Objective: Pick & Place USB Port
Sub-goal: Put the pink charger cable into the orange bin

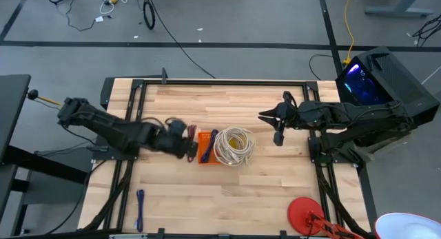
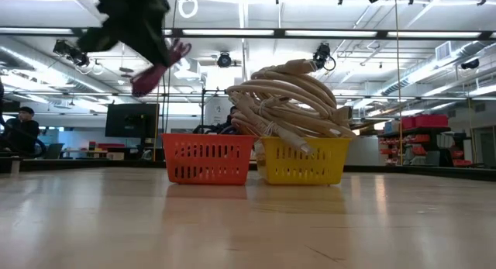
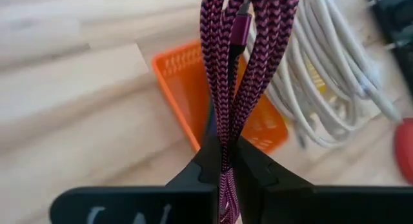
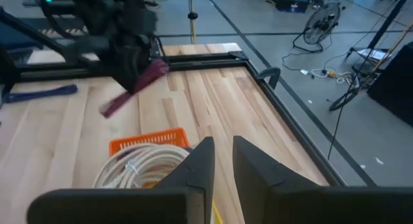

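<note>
gripping folded magenta braided cable (image 3: 248, 50), left claw (image 3: 224, 161) hangs beside orange basket (image 3: 187, 88); right claw (image 4: 222, 161) narrow, empty.

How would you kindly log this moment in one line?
left claw: shut on magenta cable | beside orange basket | right claw: waiting, empty

A purple braided cable (image 3: 248, 50) hangs folded in a bunch, up in the air just beside the orange basket (image 1: 205, 148), pinched by the left gripper (image 1: 190, 144).

no readable text, labels, brands, numbers or signs in any view
</note>
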